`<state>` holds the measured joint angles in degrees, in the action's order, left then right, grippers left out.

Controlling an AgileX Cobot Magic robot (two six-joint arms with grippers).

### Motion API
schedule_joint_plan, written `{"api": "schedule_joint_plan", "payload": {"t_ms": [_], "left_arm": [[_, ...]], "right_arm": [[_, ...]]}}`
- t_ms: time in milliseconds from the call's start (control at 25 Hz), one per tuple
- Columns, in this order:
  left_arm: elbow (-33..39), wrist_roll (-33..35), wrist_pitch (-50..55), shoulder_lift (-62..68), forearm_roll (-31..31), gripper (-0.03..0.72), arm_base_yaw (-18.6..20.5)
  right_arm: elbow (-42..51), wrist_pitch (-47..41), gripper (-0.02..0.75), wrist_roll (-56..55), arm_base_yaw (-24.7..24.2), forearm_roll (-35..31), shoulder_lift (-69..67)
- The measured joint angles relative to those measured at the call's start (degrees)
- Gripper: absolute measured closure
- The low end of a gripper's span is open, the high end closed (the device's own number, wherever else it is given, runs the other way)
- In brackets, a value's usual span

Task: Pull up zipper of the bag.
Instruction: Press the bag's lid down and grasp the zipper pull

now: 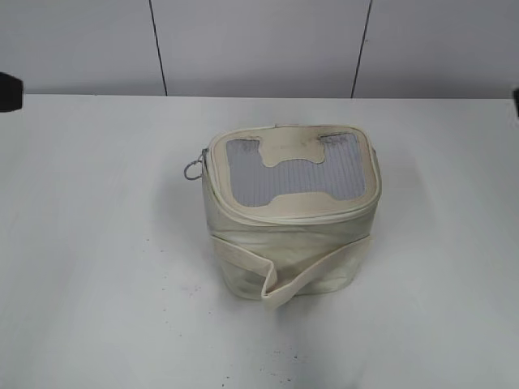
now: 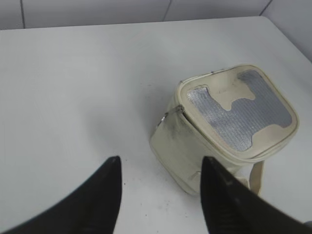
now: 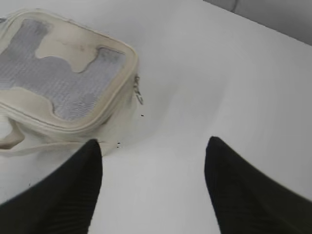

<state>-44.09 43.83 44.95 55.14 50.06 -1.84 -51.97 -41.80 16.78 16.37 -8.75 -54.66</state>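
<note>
Both my grippers hang spread and empty over the white table [image 1: 89, 243]: my left gripper [image 2: 161, 187] just left of the cream bag [image 2: 229, 129], my right gripper [image 3: 153, 183] beside its right corner. Its zipper [image 1: 197, 166] slider sits at the lid's left edge.

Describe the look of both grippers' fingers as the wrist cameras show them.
Left gripper: two black fingers, broad at the base, tapering to blunt rounded tips. Right gripper: the same black tapered fingers, with fine ribbing on their surfaces. No cables, markings or labels show.
</note>
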Motion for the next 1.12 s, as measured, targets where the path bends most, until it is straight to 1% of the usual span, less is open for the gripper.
{"api": "schedule_joint_plan", "payload": {"t_ms": [80, 160, 320, 440, 600, 880, 1040, 1120], "left_arm": [[-2.04, 5.83, 2.14, 3.77, 2.49, 0.279, 0.00], [-3.66, 8.83, 4.97, 7.92, 4.18, 0.276, 0.00], [-6.33, 10.49, 7.24, 15.36, 5.45, 0.275, 0.00], [-8.51, 10.95, 8.69, 20.53, 5.56, 0.275, -0.10], [-12.03, 11.00, 9.01, 27.37, 5.35, 0.275, -2.05], [-18.67, 10.99, 8.48, 36.89, 3.18, 0.275, -6.76], [-21.97, 11.01, 7.89, 40.95, -3.06, 0.275, -9.67], [-23.22, 11.09, 7.55, 42.44, -5.26, 0.275, -10.94]], "right_arm": [[-4.25, -2.60, 0.230, 8.02, 0.30, -4.32, -5.65], [-8.90, -5.23, 0.235, 13.62, 0.35, -7.62, -11.00], [-17.17, -9.11, 0.236, 20.79, 0.77, -12.17, -21.66], [-22.83, -10.60, 0.236, 23.49, 2.14, -13.25, -27.89], [-29.86, -12.60, 0.238, 26.74, 3.75, -16.85, -36.80], [-42.51, -14.27, 0.288, 31.30, 7.38, -18.99, -50.47], [-48.23, -15.79, 0.290, 32.32, 9.23, -19.52, -57.60], [-50.53, -16.47, 0.290, 33.10, 9.51, -20.85, -60.68]]}}
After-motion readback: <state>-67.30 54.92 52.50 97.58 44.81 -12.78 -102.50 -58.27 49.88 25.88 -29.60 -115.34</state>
